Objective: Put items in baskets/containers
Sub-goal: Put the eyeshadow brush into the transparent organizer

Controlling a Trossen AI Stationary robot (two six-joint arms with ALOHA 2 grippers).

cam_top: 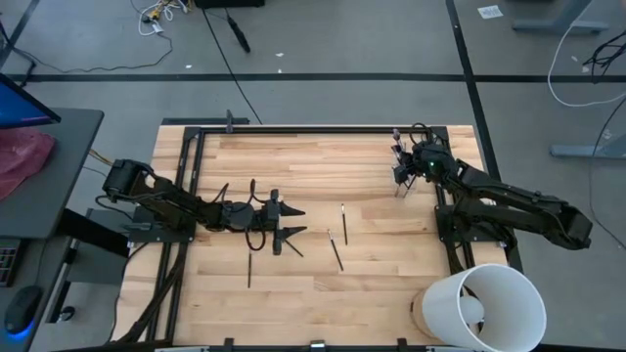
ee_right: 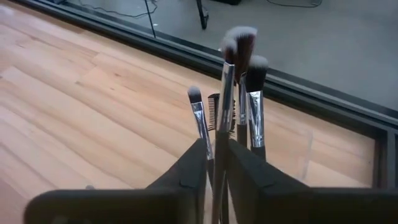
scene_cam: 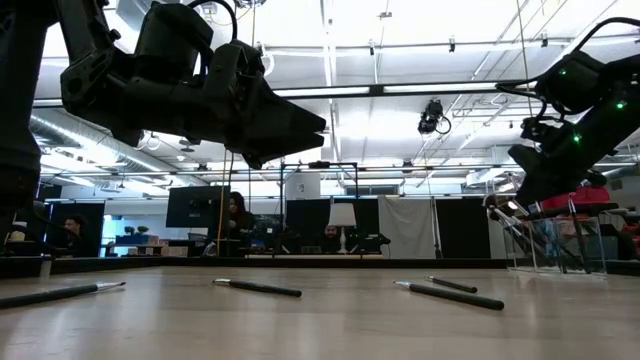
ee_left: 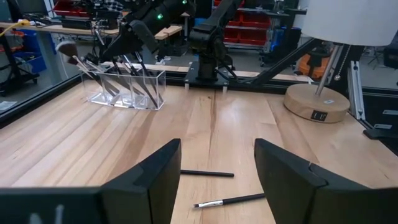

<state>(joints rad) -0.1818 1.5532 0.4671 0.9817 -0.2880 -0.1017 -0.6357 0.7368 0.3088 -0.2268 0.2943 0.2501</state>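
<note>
Makeup brushes [ee_right: 225, 93] stand upright in the clear container [ee_left: 127, 89], which sits at the upper right of the table in the high view, directly under the right gripper [cam_top: 401, 168]. We see the container plainly only in the left wrist view, at the upper left of that frame: a see-through holder with several brushes leaning inside it. In the high view it is mostly covered by the right arm.

In the right wrist view we look down on the brush heads. One brush shaft runs up through the narrow gap between the two dark fingers [ee_right: 186, 174]; the fingers stand slightly apart, and we cannot tell whether they press on the shaft.

The left gripper [cam_top: 293, 221] hangs above the middle left of the wooden table [cam_top: 372, 284] in the high view, jaws spread wide and holding nothing. Its own wrist view confirms this: two loose brushes on the table show between the two fingers [ee_left: 155, 180].

Loose brushes [cam_top: 335, 252] lie flat on the table. In the high view we count four: two just right of the left gripper, one slanted to their left, one below the left gripper. The low view shows them as dark sticks [scene_cam: 257, 288] along the table surface.

A lamp with a large white shade [cam_top: 486, 308] stands at the lower right of the high view.
</note>
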